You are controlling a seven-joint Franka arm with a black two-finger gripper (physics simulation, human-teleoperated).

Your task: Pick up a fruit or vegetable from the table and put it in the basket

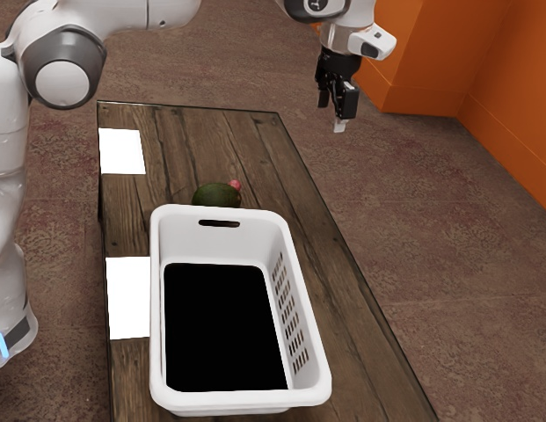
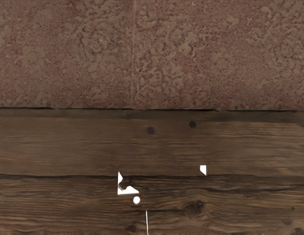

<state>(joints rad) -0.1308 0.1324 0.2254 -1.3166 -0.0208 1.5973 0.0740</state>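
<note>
High beyond the table's far right edge in the exterior view, my gripper (image 1: pixel 333 111) hangs open, its black fingers apart with nothing seen between them. A dark green, rounded fruit or vegetable (image 1: pixel 215 195) lies on the wooden table, just behind the basket; the basket's rim comes close to its lower edge. Against its right end shows a small pinkish-red round thing (image 1: pixel 236 185), partly hidden. The white basket (image 1: pixel 309 334) stands upright on the table with a black area (image 1: pixel 222 325) inside at its bottom. My gripper is well away from both the produce and the basket.
Two bright white rectangles (image 1: pixel 121 151) lie along the table's left side in the exterior view. An orange wall (image 1: pixel 510 79) rises beyond the arm. In the wrist view, the wooden tabletop (image 2: pixel 93 147) meets the reddish-brown floor (image 2: pixel 152 54) at a straight edge; small white shapes show over the wood.
</note>
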